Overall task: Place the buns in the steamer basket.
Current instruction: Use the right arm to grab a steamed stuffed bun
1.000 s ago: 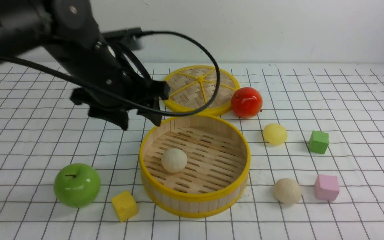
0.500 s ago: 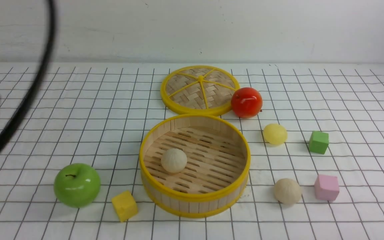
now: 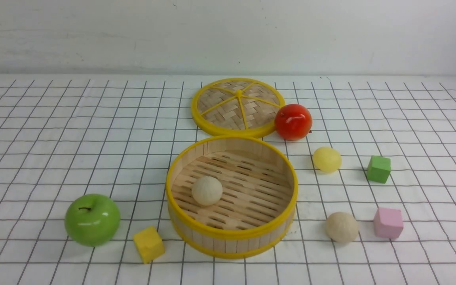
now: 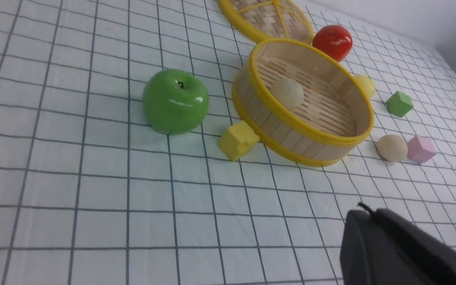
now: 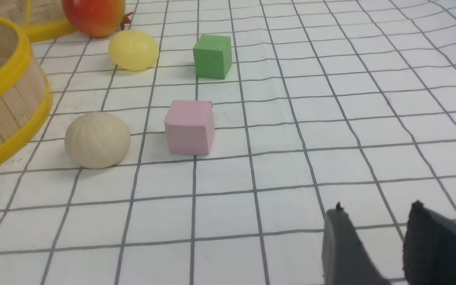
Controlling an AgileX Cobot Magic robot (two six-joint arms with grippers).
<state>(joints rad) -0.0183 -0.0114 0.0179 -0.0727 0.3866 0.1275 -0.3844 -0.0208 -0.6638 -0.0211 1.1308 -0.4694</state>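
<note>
Surface: white gridded cloth (image 3: 54, 138), with a pale wall (image 3: 228, 35) behind it.
Left gripper (image 4: 364, 211): pressed closed, empty. The steamer basket (image 3: 232, 234) is well ahead of it, with one bun (image 3: 207, 190) inside.
Right gripper (image 5: 376, 209): fingers apart, nothing between. The beige bun (image 5: 97, 139) and yellow bun (image 5: 133, 50) lie ahead of it on the cloth.
Cut off: the basket runs off the right wrist view's edge; neither arm shows in the front view.

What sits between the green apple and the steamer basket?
A yellow cube, slightly nearer the robot than the green apple and steamer basket; the front view shows it.
</note>
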